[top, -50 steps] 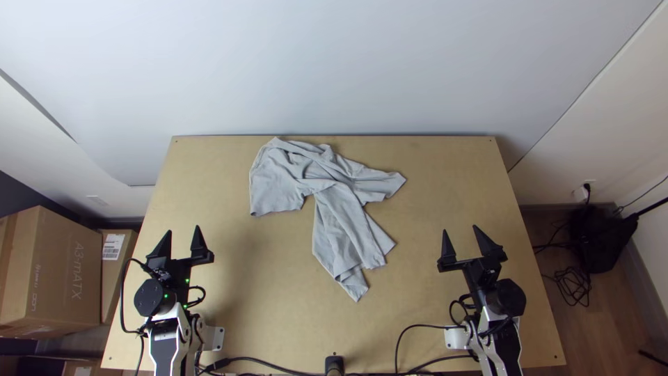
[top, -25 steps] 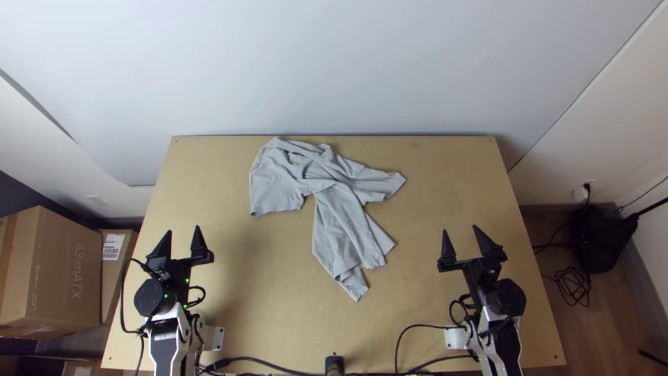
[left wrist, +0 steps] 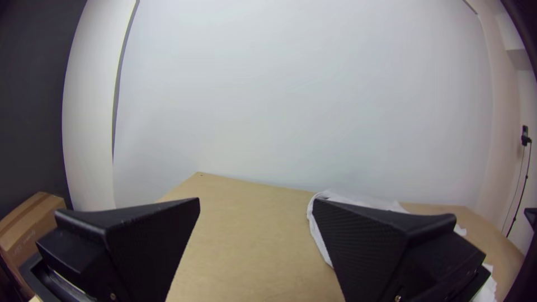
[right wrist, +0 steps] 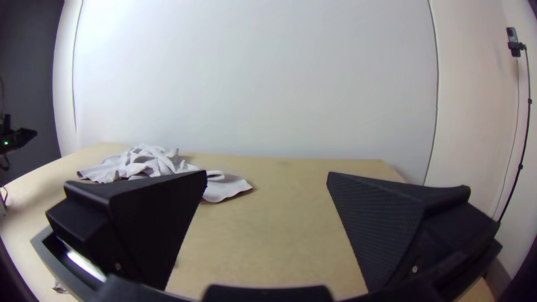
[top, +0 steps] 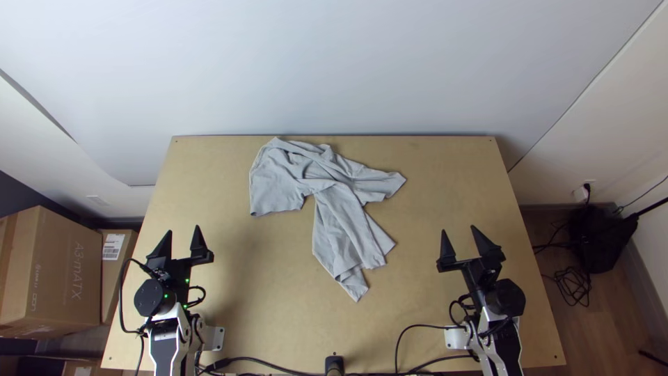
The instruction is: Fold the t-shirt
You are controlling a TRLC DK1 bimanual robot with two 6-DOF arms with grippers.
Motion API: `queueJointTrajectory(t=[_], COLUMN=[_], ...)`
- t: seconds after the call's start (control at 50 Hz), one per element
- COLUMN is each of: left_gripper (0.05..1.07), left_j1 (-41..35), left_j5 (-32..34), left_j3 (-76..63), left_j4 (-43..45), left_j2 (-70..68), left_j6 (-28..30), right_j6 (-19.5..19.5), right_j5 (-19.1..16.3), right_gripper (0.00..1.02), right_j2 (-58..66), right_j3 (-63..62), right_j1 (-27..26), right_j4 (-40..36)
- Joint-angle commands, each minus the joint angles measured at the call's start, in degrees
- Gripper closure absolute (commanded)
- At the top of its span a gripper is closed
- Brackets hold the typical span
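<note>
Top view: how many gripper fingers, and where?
4, all black: two fingers on the left gripper, spread open near the left edge of the light wooden table; two on the right gripper, also spread open, near its right edge.

Light is bright, shadows soft; wrist views' corners seem murky.

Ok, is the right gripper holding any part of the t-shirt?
No, the right gripper is open, well apart from the t-shirt.
</note>
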Motion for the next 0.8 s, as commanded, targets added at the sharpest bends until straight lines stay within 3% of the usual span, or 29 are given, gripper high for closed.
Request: queueJointTrajectory(t=[0.0, 0.14, 0.36, 0.54, 0.78], left_gripper=[0.1, 0.1, 0.1, 0.1, 0.1], left_j1=[-0.8, 0.8, -5.1, -5.5, -8.0], left_j5=[0.0, 0.0, 0.1, 0.7, 0.9], left_j3=[-2.5, -2.5, -2.4, 0.9, 10.5], left_j4=[-1.6, -1.5, -1.7, -4.1, -3.5], left_j2=[-0.3, -0.3, -0.3, -0.1, 9.3], left_j6=[-2.3, 3.4, 4.3, 7.6, 9.5], right_j6=[1.5, 1.4, 0.8, 1.2, 0.4], right_j5=[2.0, 3.0, 2.9, 2.6, 2.4], right_gripper=[0.03, 0.03, 0.03, 0.03, 0.03], right_j2=[-0.2, -0.2, -0.3, -0.1, 1.7], right_j3=[-0.2, -0.1, 1.1, 7.0, 10.5], right_j1=[0.0, -1.1, -1.2, 4.3, 5.6], right_j4=[-1.3, -1.7, -1.5, 1.6, 4.0])
